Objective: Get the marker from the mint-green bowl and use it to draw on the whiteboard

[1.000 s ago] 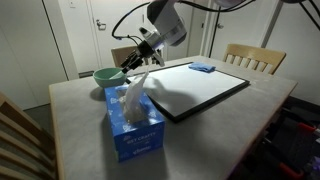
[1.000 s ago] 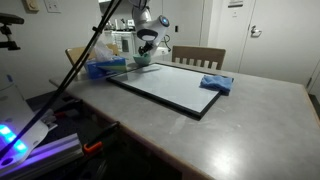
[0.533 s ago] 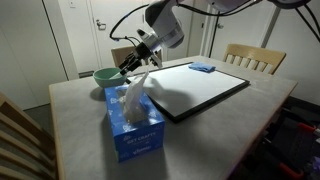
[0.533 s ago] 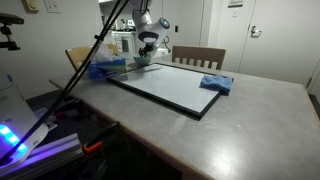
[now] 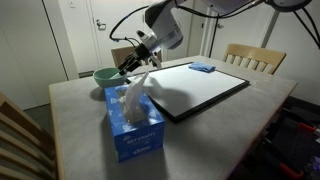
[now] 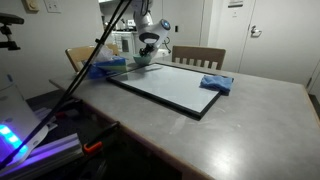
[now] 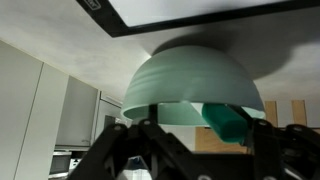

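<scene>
The mint-green bowl (image 5: 103, 74) (image 6: 141, 63) stands on the table beside the whiteboard's (image 5: 195, 88) (image 6: 168, 85) corner. My gripper (image 5: 128, 67) (image 6: 144, 57) hangs low over the bowl. In the wrist view, which is upside down, the bowl (image 7: 190, 80) fills the middle and the whiteboard's frame (image 7: 200, 14) runs along the top. A stubby teal-green marker (image 7: 228, 122) sticks out past the bowl's rim, close to one finger. The gripper (image 7: 195, 135) is open, its fingers wide apart on either side of the marker.
A blue tissue box (image 5: 133, 122) (image 6: 103, 68) stands near the bowl. A blue folded cloth (image 5: 202, 68) (image 6: 216, 84) lies on the whiteboard's far end. Wooden chairs (image 5: 250, 57) (image 6: 200, 56) stand at the table's edges.
The arm has barely shifted over the bowl. The jaws look slightly narrower than a second ago.
</scene>
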